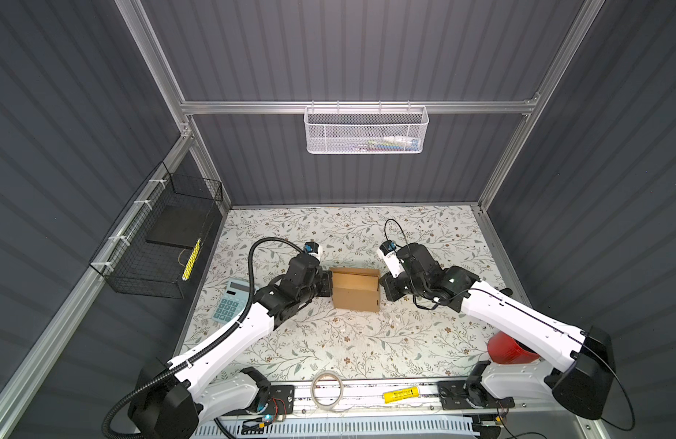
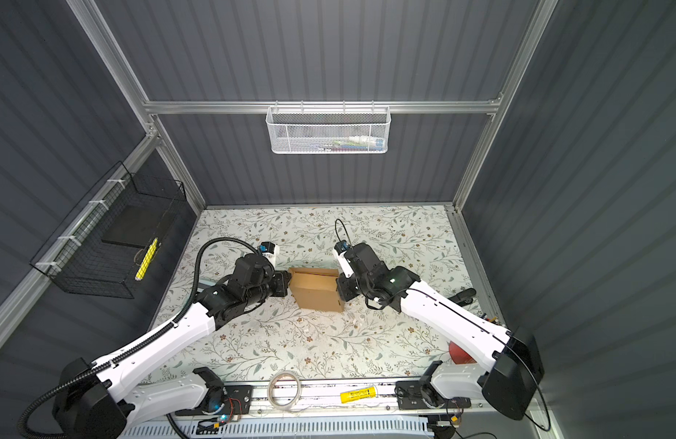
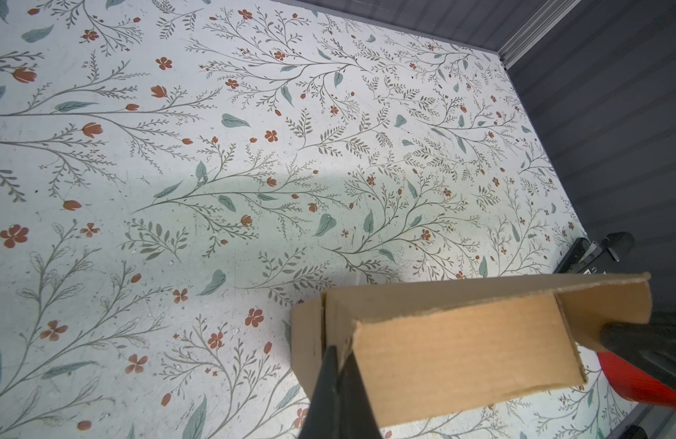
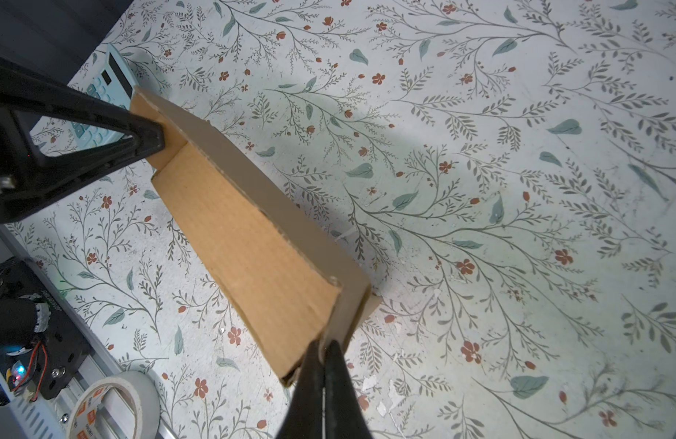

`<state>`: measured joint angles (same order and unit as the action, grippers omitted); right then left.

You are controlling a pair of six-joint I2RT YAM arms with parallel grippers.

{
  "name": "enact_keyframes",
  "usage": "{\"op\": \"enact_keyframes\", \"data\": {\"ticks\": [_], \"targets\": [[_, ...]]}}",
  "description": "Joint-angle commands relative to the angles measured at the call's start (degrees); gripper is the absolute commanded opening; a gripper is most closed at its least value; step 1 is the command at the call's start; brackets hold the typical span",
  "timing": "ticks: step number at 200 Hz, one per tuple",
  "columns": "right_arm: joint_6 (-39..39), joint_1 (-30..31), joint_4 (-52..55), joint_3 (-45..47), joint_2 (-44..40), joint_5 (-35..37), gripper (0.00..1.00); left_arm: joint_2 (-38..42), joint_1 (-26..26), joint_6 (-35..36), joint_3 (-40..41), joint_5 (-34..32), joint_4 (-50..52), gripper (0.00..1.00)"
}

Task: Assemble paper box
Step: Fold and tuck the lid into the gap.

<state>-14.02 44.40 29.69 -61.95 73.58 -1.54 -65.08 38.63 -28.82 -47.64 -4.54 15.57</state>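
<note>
The paper box (image 1: 354,292) is held partly folded over the middle of the worktop (image 1: 328,342), between the two arms. The left claw (image 3: 338,355) is clenched on the cardboard wall at one end, and the right claw (image 4: 323,347) is clenched on the wall at the opposite end. The step probably calls for both grips to hold these end walls upright and square, moving evenly so the creases fold without tearing or skewing. In both top views the claw bodies hide the fingertips. It cannot be told whether the box rests on the worktop or hangs just above it, nor whether any tabs have locked.

No legible text — tape roll (image 4: 91,412) print, yellow tube (image 1: 401,394) label, blurred
</note>
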Motion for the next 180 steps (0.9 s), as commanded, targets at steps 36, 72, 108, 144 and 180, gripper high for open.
{"op": "enact_keyframes", "data": {"ticks": [36, 72, 108, 144, 180], "targets": [[-2.47, 0.25, 0.57, -2.32, 1.11, -2.80, 0.05, -0.31, 1.34, -0.71, -1.41, 1.90, 2.79, 0.00], [-4.05, 0.25, 0.84, -3.32, 1.74, -3.37, 0.05, -0.40, 1.53, -0.65, -1.45, 1.94, 2.71, 0.00], [-5.64, 0.25, 0.83, -4.09, 2.61, -4.28, 0.05, -0.83, 1.69, -0.56, -1.63, 1.99, 2.47, 0.00], [-6.85, 0.25, 1.35, -5.01, 3.40, -4.84, 0.05, -1.06, 1.93, -0.54, -1.61, 1.99, 2.34, 0.00], [-7.77, 0.25, 1.41, -5.23, 3.76, -5.23, 0.05, -1.01, 2.15, -0.54, -1.59, 1.99, 2.25, 0.00]]}}
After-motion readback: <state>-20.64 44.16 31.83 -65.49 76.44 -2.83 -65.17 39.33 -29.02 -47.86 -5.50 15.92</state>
